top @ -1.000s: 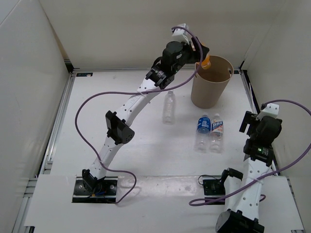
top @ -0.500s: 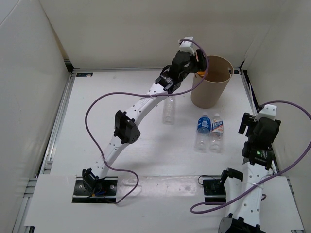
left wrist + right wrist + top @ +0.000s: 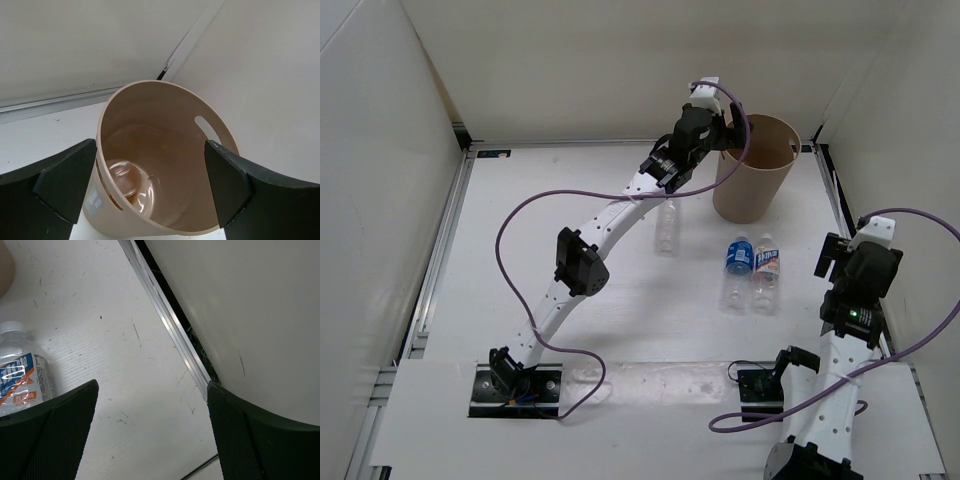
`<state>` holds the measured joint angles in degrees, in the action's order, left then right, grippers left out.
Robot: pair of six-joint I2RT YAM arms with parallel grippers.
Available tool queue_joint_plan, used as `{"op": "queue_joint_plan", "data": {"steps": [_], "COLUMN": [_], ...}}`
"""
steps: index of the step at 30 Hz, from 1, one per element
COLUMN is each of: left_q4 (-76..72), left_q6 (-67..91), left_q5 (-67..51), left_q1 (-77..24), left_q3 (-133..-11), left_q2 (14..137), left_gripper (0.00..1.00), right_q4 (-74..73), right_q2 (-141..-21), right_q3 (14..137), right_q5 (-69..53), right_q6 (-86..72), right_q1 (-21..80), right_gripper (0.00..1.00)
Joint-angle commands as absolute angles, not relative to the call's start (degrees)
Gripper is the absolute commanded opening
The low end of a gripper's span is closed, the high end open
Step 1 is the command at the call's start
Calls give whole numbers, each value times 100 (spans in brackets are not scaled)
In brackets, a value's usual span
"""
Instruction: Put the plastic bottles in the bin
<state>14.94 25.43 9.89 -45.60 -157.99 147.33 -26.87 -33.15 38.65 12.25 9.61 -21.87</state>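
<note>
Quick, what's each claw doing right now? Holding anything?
Left claw: open, holding nothing, over the bin.
Right claw: open, holding nothing.

The bin (image 3: pixel 752 185) is plain tan; the desk (image 3: pixel 650 320) is white. The slim bottle (image 3: pixel 667 225) is clear, the blue-label bottle (image 3: pixel 737 262) lies beside the white-orange-label bottle (image 3: pixel 767 265). The left arm (image 3: pixel 610 215) and right arm (image 3: pixel 840 370) are white with black joints and purple cables (image 3: pixel 501 238).
</note>
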Motion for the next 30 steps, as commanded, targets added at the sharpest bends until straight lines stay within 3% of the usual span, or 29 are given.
{"op": "queue_joint_plan", "data": {"steps": [1,11,21,25,30], "left_q4": [1433,1889,2276,2162,2802], "left_q6": [2400,1916,1870,1828,1969], "left_q5": [940,1098,976,57,-1299], "left_q1": [-4597,-4439,-3710,-3428,-3331], "left_q3": [-15917,-15566,-13142,-11921,-11961], "left_q2": [14476,13862,12141,11822,12146], "left_gripper": [99,99,99,99,99], "right_q4": [-2452,-2119,-1959,-2100,-2136], "right_q2": [-3349,-3471,-3665,-3674,-3718], "right_q3": [4096,4096,4140,4087,4043], "right_q5": [1222,932,44,62,97], "right_q6": [949,888,1020,993,1063], "right_q1": [-2206,-2285,-2215,-2153,-2153], "right_gripper": [90,90,90,90,90]}}
